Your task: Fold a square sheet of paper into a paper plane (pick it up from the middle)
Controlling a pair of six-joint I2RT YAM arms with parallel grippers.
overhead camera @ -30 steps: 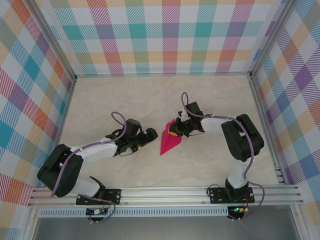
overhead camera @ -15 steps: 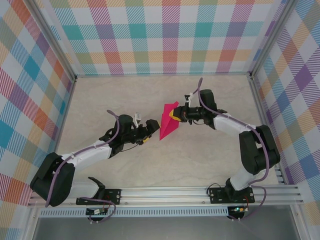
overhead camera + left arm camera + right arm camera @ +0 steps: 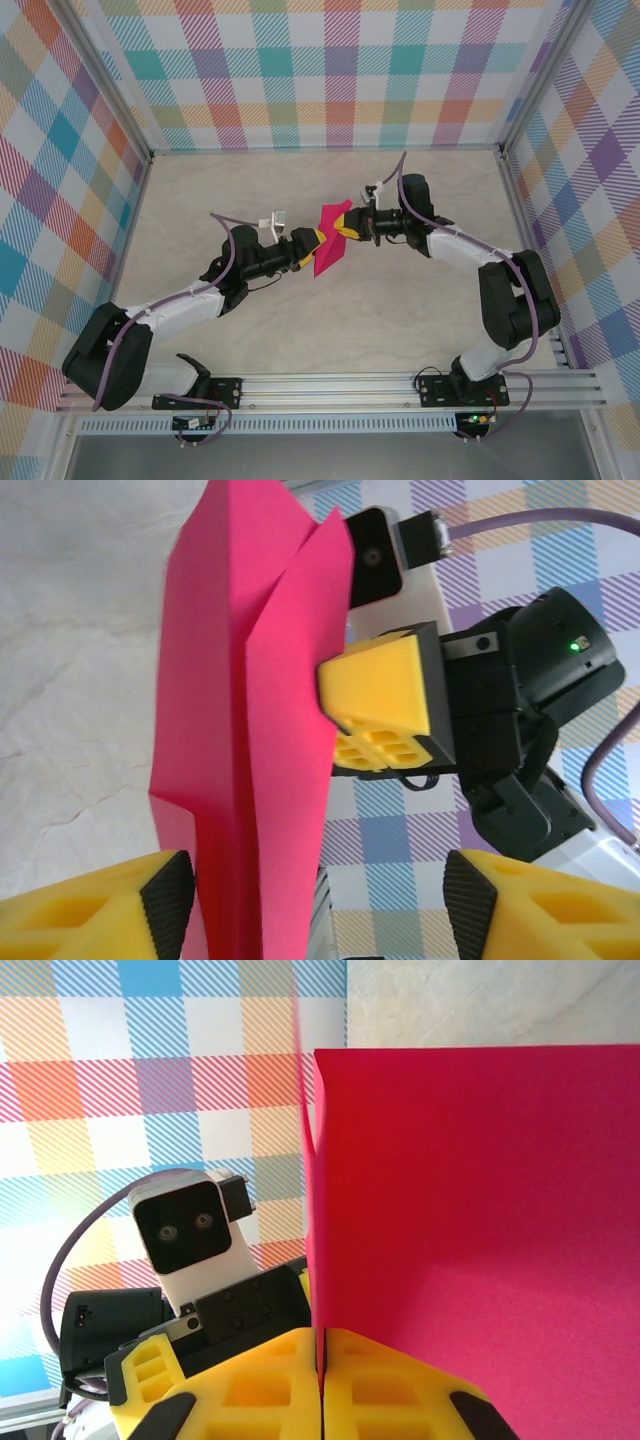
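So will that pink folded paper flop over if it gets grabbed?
Probably not: the folded magenta-pink paper sticks out straight from the right gripper's shut jaws, so its creases likely stiffen it. It looks thin, so a hard squeeze could crumple it.

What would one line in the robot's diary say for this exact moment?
right gripper: shut on paper plane | left gripper: open, fingers either side of it | paper plane: creased, upright, above table

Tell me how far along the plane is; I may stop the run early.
Done: the paper is creased into a pointed dart, the paper plane. In hand: the right gripper is shut on it, and the left gripper straddles it, jaws open. Left: probably closing the left grip, any last creases, setting it down.
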